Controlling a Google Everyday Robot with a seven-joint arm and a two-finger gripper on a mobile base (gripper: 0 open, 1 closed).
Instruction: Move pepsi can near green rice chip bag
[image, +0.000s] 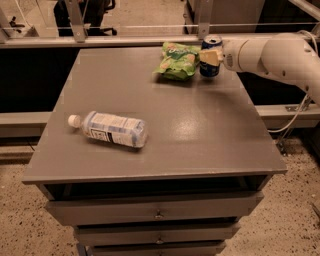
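Observation:
The pepsi can (212, 68), dark blue with a silver top, stands upright at the far right of the grey table (200, 130). It is just right of the green rice chip bag (177, 61), almost touching it. My gripper (210, 57) reaches in from the right on the white arm (270, 52) and is opening around the can's upper half. One pale finger (208, 58) shows in front of the can; the other is hidden behind it. The can's base is at the tabletop.
A clear plastic bottle (111, 129) with a white cap lies on its side at the table's front left. Drawers (157, 212) sit under the tabletop. A metal rail (125, 40) runs behind the table's far edge.

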